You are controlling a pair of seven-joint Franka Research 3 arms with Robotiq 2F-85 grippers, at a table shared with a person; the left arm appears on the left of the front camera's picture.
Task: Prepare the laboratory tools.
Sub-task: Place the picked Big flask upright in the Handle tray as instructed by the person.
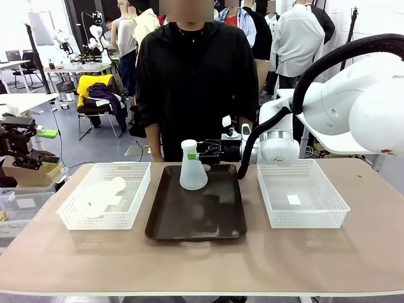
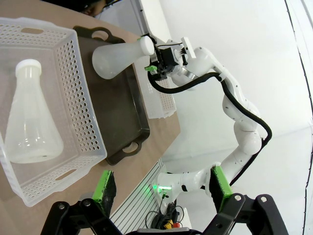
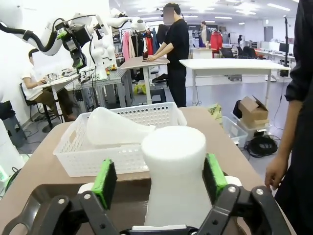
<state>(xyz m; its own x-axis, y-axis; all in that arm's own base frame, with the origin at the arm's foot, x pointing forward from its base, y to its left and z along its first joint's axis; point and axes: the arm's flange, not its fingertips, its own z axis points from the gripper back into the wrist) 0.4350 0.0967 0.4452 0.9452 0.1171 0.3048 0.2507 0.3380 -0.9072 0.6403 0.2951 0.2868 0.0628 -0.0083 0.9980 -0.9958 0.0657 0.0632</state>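
Observation:
One frosted-white conical flask point(image 1: 192, 167) stands upright at the back of the dark brown tray point(image 1: 196, 218). My right gripper point(image 1: 201, 151) reaches in from the right at its neck point(image 3: 173, 171). The green pads point(image 3: 105, 181) stand on either side of the neck with a gap on the left, so the gripper is open. A second flask point(image 1: 104, 196) lies on its side in the left white basket point(image 1: 136, 189); it also shows in the left wrist view point(image 2: 32, 122). My left gripper point(image 2: 162, 188) hangs open off the table's left end, holding nothing.
An empty white basket point(image 1: 303, 192) with a small paper slip stands right of the tray. A person in black stands at the far edge behind the tray, one hand point(image 3: 276, 171) hanging near the table corner. Boxes sit on the floor to the left.

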